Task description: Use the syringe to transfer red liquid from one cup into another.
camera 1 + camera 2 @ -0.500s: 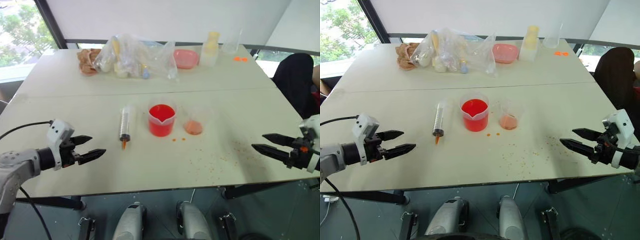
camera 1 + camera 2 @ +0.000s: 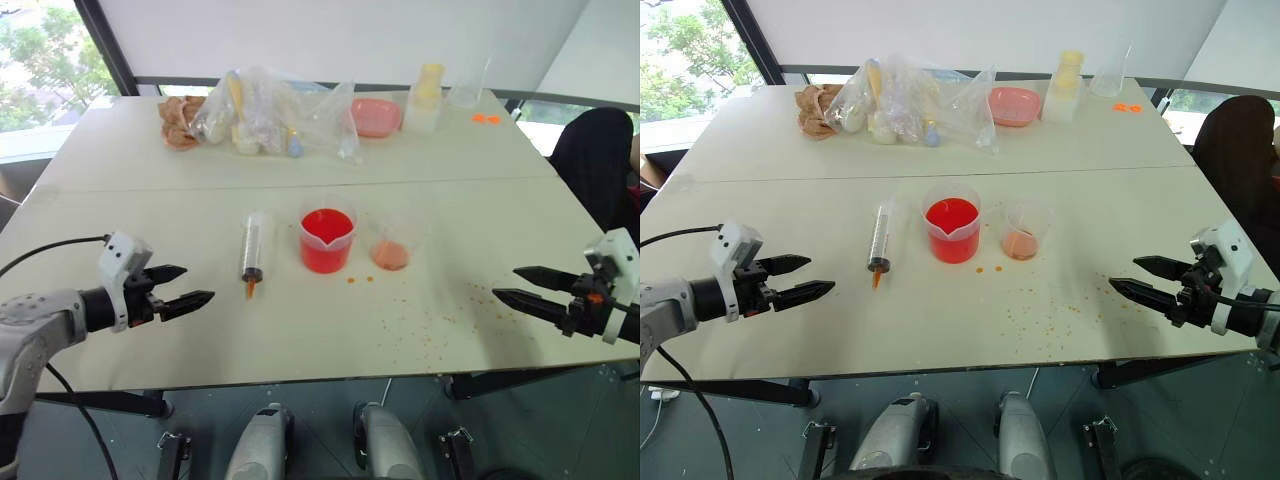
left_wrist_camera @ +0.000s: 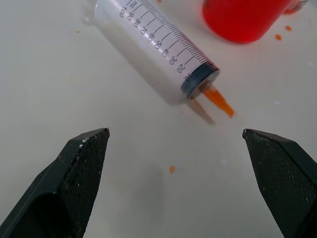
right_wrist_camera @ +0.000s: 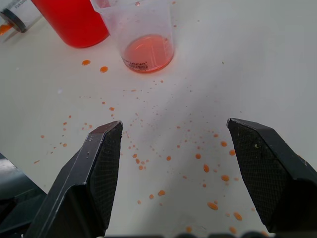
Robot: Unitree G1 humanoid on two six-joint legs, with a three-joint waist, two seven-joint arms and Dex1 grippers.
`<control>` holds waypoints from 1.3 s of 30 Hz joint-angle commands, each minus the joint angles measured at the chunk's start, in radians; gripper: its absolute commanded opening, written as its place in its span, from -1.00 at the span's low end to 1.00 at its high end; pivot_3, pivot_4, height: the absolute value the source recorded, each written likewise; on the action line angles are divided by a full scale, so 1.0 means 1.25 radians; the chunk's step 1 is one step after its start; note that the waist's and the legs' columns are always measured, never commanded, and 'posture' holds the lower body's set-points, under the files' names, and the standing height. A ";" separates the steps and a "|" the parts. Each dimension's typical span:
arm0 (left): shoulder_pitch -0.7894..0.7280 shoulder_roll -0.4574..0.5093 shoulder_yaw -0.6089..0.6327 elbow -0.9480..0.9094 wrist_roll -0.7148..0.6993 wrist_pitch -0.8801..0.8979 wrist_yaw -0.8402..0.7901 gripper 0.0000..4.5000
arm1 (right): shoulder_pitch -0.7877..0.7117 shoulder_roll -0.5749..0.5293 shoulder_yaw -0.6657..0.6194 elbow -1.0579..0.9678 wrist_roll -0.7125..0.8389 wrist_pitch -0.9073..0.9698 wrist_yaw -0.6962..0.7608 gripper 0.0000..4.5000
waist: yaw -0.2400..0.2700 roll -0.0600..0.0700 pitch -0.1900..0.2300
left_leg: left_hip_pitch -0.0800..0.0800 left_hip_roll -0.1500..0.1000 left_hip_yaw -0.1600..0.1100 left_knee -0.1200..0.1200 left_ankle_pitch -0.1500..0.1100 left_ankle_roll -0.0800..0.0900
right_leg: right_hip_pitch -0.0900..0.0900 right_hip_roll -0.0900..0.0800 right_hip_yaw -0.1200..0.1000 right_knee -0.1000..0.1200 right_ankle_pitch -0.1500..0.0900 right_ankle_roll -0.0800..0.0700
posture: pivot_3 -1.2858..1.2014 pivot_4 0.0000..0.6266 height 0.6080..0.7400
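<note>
Two pairs of black fingers stand apart and hold nothing: the left gripper (image 2: 190,285) hovers over the near left part of the white table (image 2: 480,220) with its jaws spread wide, and the right gripper (image 2: 517,284) hovers over the near right part, jaws likewise parted. Both point inward toward the middle of the table and are well apart from the things there. In the left wrist view the syringe (image 3: 156,49) lies on the tabletop beyond the fingers, its printed scale up, the dark plunger seal close to the orange nozzle tip. From the head it lies just left of the red beaker (image 2: 325,240), nozzle toward the near edge, apart from the beaker. That beaker stands upright, holding the red liquid (image 2: 952,217). Just to its right, not touching, stands the smaller clear cup (image 2: 1024,230), upright, with a little pale orange at its base. Small orange specks (image 4: 168,157) dot the table between that cup and the right gripper. Along the far edge lie a clear plastic bag (image 2: 270,110) of items, a pink dish (image 2: 375,116), a pale yellow bottle (image 2: 427,95) and a clear container (image 2: 465,90).
</note>
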 commanded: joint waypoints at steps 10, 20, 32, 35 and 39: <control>-0.200 -0.020 0.006 0.049 -0.051 0.212 0.122 0.99 | -0.057 0.012 0.007 -0.012 0.008 -0.024 -0.009 0.57 | 0.005 -0.001 0.000 | 0.000 -0.001 0.000 0.001 0.000 0.000 | 0.001 0.000 -0.001 0.001 0.000 0.000 | 0.03 -0.52 1.00; -0.787 -0.052 -0.297 0.363 0.009 0.649 0.161 0.99 | -0.357 -0.056 0.123 -0.160 0.105 -0.007 0.000 0.57 | -0.007 -0.002 0.001 | 0.000 -0.003 -0.002 0.000 0.000 0.001 | 0.001 0.002 -0.003 0.002 0.001 0.005 | 0.03 -0.52 1.00; -0.999 -0.324 -0.448 0.886 0.247 0.437 0.199 0.99 | -0.446 0.024 0.208 -0.219 0.096 -0.061 -0.061 0.57 | -0.001 -0.003 0.002 | -0.001 -0.004 -0.002 0.001 0.000 0.001 | 0.000 0.001 -0.002 0.002 0.001 0.006 | 0.03 -0.52 1.00; -1.017 -0.362 -0.464 0.960 0.294 0.387 0.200 0.99 | -0.412 0.030 0.183 -0.237 0.104 -0.058 -0.085 0.57 | 0.003 -0.003 0.002 | -0.002 -0.004 -0.002 0.001 0.000 0.001 | 0.000 0.001 -0.002 0.002 0.001 0.006 | 0.03 -0.52 1.00; -1.043 -0.387 -0.442 1.021 0.334 0.342 0.198 0.48 | -0.387 0.036 0.165 -0.259 0.118 -0.054 -0.113 0.57 | 0.004 -0.003 0.002 | -0.002 -0.004 -0.002 0.001 0.000 0.001 | 0.000 0.000 -0.002 0.002 0.001 0.006 | 0.03 -0.52 1.00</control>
